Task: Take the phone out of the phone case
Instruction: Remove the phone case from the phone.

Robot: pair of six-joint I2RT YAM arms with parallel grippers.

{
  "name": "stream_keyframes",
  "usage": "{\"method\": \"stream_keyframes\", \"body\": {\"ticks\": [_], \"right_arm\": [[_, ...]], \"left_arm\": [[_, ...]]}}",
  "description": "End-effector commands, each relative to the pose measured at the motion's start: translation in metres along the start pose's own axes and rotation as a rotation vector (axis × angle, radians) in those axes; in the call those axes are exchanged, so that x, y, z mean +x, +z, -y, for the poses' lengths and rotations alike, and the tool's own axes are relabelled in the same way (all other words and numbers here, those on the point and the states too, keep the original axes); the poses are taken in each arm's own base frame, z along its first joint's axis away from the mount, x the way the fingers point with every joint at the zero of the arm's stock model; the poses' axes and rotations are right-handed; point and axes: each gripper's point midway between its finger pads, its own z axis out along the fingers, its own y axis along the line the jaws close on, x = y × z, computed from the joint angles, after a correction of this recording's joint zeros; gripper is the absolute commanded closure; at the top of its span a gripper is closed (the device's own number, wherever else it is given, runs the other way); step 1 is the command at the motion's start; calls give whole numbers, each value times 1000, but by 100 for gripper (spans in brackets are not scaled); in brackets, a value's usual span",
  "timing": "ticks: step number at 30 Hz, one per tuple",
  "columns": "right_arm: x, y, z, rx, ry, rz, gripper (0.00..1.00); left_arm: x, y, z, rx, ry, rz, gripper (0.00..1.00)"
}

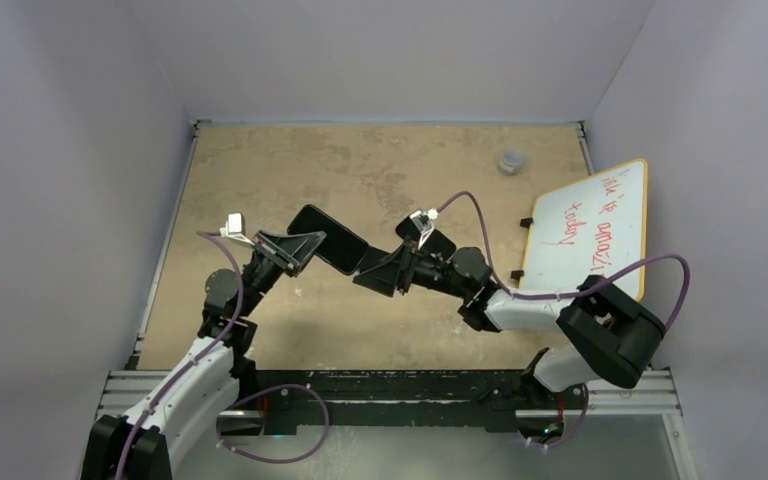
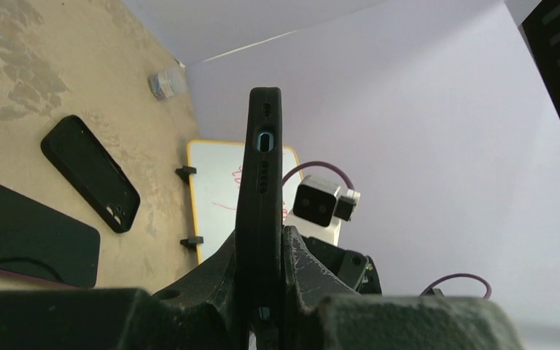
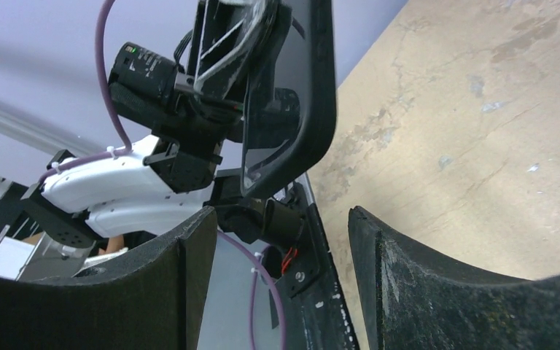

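- Left gripper (image 2: 262, 251): clenched on the phone case (image 2: 261, 175), which stands edge-on between its fingers, port cut-out facing the wrist camera. Whether the phone (image 1: 328, 238) has begun to part from the case cannot be told.
- Location: the cased phone hangs above the table (image 1: 360, 160), between the two arms.
- Right gripper (image 3: 283, 219): released, jaws well apart and grasping nothing, just beside the free end of the cased phone.
- Hazard 1: the left fingers appear to pinch across case and phone together, so a pull could fail to separate them.
- Hazard 2: only one end is clamped. A prying force at the far end could lever the whole thing out of the grip and drop it on the table.
- Hazard 3: a phone that pops free suddenly could fall if the right jaws hold only the rim.
- Writing: the whiteboard (image 1: 590, 230) carries red handwriting, turned sideways and only partly legible. No brand shows on the phone or case.
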Motion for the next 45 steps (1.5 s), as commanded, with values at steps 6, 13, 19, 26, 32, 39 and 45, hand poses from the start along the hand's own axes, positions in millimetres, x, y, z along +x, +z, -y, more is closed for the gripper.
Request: {"method": "stream_keyframes", "body": {"ticks": [6, 13, 19, 26, 32, 39, 45], "right_arm": [[-2, 15, -21, -79, -55, 58, 34], [-11, 22, -33, -132, -52, 100, 41], [-21, 27, -38, -144, -75, 134, 46], [-19, 33, -41, -159, -73, 133, 56], [-19, 33, -39, -154, -92, 141, 72], [-20, 31, -31, -110, -191, 152, 93], [-15, 28, -12, -29, -346, 109, 100]], "left_arm": [[-19, 1, 31, 110, -25, 96, 100], [-15, -2, 29, 120, -60, 108, 100], [-16, -3, 31, 126, -75, 124, 100], [-16, -2, 33, 127, -95, 128, 100], [-14, -3, 34, 129, -103, 129, 100], [-6, 1, 35, 104, -123, 77, 100], [5, 0, 32, 73, -153, 13, 100]]}}
